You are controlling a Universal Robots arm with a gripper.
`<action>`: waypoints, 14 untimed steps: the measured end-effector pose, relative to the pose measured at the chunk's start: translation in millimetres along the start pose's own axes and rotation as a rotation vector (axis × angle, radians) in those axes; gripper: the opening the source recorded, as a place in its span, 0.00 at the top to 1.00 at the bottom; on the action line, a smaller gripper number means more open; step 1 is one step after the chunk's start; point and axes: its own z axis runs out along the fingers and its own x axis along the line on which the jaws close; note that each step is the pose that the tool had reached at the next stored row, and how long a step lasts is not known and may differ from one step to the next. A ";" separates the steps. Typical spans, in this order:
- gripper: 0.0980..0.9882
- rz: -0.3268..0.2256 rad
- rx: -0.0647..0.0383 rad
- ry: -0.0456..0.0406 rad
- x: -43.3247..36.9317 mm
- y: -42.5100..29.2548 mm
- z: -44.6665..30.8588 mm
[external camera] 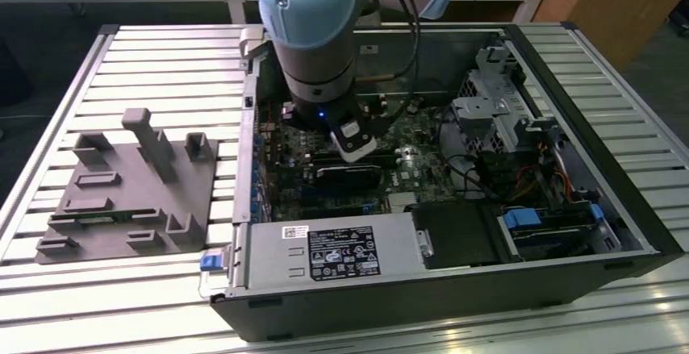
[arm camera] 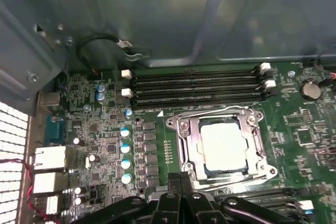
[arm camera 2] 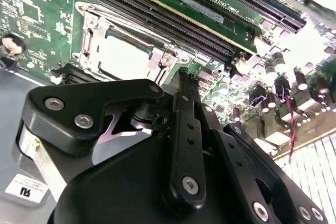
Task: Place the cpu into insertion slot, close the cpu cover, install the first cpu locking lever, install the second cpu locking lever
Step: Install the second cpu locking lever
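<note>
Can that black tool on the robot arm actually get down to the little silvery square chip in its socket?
Probably yes. The black tool sits right beside the silver-rimmed socket, and the pale silvery square chip lies bare in the frame's window with nothing over it.

Computer case [external camera: 431, 289] lying open on the worktop [external camera: 161, 56], with fixture block [external camera: 129, 201] on the worktop toward the exterior view's left of it. Arm [external camera: 312, 39] reaching down into the case. In the first wrist view: cpu [arm camera: 223, 142] seated in the insertion slot [arm camera: 195, 167], cpu cover [arm camera: 260, 140] framing it, memory slots [arm camera: 194, 87] just beside.
</note>
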 end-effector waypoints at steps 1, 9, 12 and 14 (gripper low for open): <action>0.99 -0.001 0.011 -0.0009 -0.4 0.4 -0.6; 0.99 -0.006 0.083 -0.0075 -13.4 5.5 1.4; 0.99 -0.007 0.089 -0.0081 -19.5 9.5 3.3; 0.99 -0.007 0.093 -0.0084 -22.4 13.9 5.2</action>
